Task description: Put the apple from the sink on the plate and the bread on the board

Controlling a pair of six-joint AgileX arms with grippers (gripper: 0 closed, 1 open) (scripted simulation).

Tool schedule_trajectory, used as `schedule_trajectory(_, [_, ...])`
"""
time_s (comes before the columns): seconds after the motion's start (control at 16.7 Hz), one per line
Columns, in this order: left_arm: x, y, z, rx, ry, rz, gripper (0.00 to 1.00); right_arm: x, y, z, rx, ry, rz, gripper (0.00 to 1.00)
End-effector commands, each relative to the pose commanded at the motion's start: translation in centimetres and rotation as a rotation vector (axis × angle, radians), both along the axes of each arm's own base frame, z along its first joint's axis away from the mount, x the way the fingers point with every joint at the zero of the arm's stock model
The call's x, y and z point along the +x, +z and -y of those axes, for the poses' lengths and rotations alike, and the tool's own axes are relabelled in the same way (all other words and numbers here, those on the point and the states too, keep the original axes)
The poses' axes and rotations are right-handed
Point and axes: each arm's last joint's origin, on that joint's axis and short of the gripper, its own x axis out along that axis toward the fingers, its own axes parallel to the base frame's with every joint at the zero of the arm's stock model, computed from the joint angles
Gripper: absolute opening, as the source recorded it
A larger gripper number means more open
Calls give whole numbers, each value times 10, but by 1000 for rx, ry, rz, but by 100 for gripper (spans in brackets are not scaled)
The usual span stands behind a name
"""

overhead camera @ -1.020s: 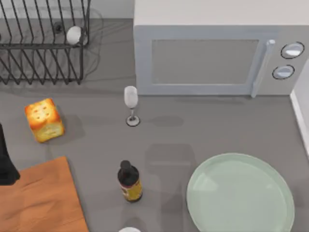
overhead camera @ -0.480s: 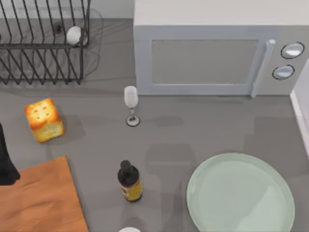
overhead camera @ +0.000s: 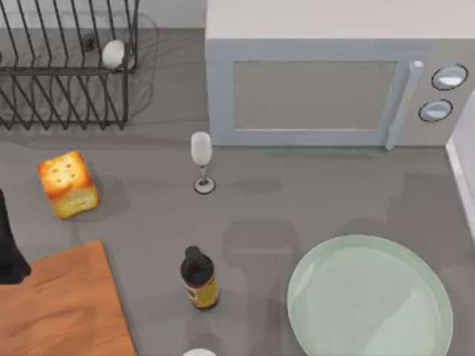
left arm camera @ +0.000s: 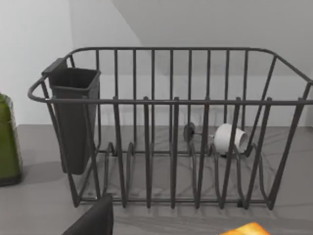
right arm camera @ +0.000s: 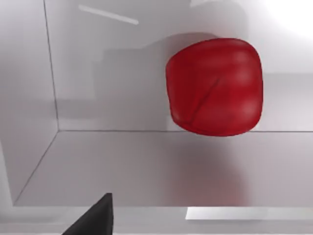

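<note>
1. The apple (right arm camera: pixel 214 86) is lying in the sink (right arm camera: pixel 98 161), against a steel wall near a corner, in the right wrist view. It is sitting apart from the dark fingertip (right arm camera: pixel 93 218) showing at the frame's edge.
2. The right gripper is hanging over the sink; whether its fingers are spread or closed cannot be told, as a single tip is all that is showing. Nothing is touching the apple.
3. The bread (overhead camera: pixel 68 184) is resting on the table (overhead camera: pixel 312 200) at the top view's left, toasted face up, between the rack (overhead camera: pixel 67 74) behind it and the board (overhead camera: pixel 63 308) in front. It is lying near the board but off it.
4. The board is lying at the table's front left corner, bare.
5. The plate (overhead camera: pixel 369 297) is sitting at the front right, with nothing on it.
6. The left arm (overhead camera: pixel 9 248) is showing as a dark shape at the left edge, over the board's far corner. Its gripper's state cannot be told; possibly one fingertip (left arm camera: pixel 95 220) is showing in the left wrist view, facing the rack.
7. A wine glass (overhead camera: pixel 201 159) is standing upright before the microwave (overhead camera: pixel 334 81); a dark bottle (overhead camera: pixel 199 278) is standing nearer the front, between board and plate.
8. A white cup (left arm camera: pixel 230 138) is lying tipped inside the rack, and a green bottle (left arm camera: pixel 7 142) is standing just beside the rack.
</note>
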Motion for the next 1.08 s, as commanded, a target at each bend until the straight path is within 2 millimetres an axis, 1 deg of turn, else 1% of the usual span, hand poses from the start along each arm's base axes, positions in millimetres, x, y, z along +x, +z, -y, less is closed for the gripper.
schedule_trajectory(0.06, [0, 0, 0, 0, 0, 0, 100, 1, -5, 0, 1, 0, -3, 100])
schedule_trajectory(0.18, [0, 0, 0, 0, 0, 0, 100, 4, -23, 1, 3, -1, -10, 100])
schedule_trajectory(0.3, [0, 0, 0, 0, 0, 0, 100, 8, -52, 3, 2, -1, -7, 100])
schedule_trajectory(0.42, [0, 0, 0, 0, 0, 0, 100, 10, -84, 4, -2, -2, 9, 100])
schedule_trajectory(0.54, [0, 0, 0, 0, 0, 0, 100, 9, -115, 4, -5, -3, 18, 100])
schedule_trajectory(0.66, [0, 0, 0, 0, 0, 0, 100, 4, -139, 3, -3, -4, 11, 100])
schedule_trajectory(0.78, [0, 0, 0, 0, 0, 0, 100, 0, -153, 2, 0, -4, 0, 100])
schedule_trajectory(1.02, [0, 0, 0, 0, 0, 0, 100, 0, -154, 2, 0, -4, -1, 100])
schedule_trajectory(1.08, [0, 0, 0, 0, 0, 0, 100, 0, -154, 2, 0, -4, -1, 92])
